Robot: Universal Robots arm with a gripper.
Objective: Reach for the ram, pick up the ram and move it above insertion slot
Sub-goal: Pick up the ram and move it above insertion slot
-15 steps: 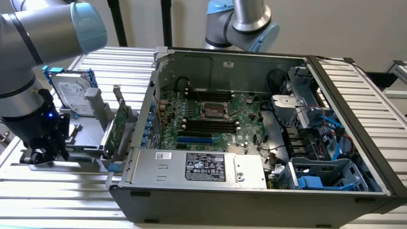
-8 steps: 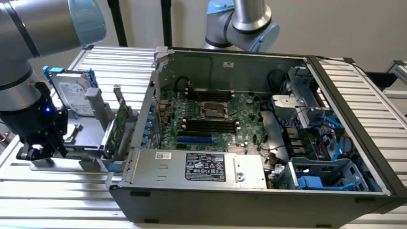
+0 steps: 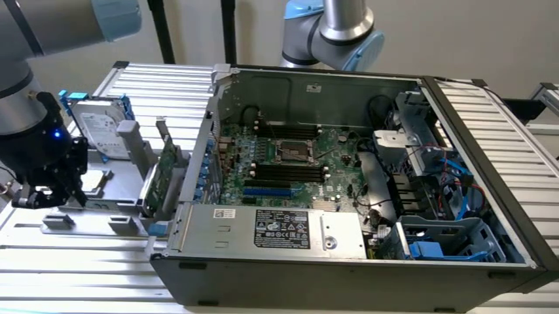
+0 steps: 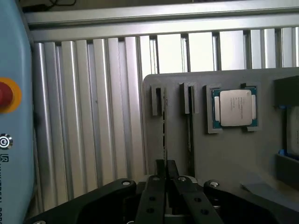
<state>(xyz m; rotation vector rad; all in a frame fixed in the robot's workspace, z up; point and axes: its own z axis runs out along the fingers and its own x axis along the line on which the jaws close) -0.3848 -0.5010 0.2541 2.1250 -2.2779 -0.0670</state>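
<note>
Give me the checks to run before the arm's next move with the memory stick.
1. Jaws closed on the memory stick: ok.
2. Stick centred between the jaws: ok.
3. Stick lifted out of the grey holder: not ok, its far end sits in a bracket.
4. Black memory slots in the computer case empty: ok, they look bare.
5. Clearance past the upright green card beside the case: cannot tell.

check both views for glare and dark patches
Exterior view: the computer case is shadowed inside, the ribbed table around it bright. Wrist view: slats beyond the processor glare white; the black jaws, shut on the ram, look dim.
</note>
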